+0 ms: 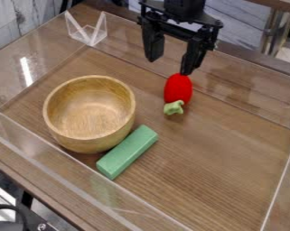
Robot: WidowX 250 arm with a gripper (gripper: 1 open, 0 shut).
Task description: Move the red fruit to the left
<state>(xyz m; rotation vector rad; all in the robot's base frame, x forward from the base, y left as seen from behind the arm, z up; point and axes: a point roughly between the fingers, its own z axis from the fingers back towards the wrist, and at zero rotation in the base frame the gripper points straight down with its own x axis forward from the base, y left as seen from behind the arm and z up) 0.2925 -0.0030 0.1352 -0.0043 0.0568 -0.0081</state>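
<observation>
Camera view, tool (172, 56) jaws apart, red fruit (177, 89) just below its right finger, beside wooden bowl (90, 112)

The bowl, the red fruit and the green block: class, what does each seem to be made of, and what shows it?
The bowl: wood, smooth pale finish with visible grain. The red fruit: probably fabric, given its fuzzy, matte red surface; green stem end. The green block: matte, uniform colour, perhaps painted wood or foam; the picture leaves this open.
</observation>
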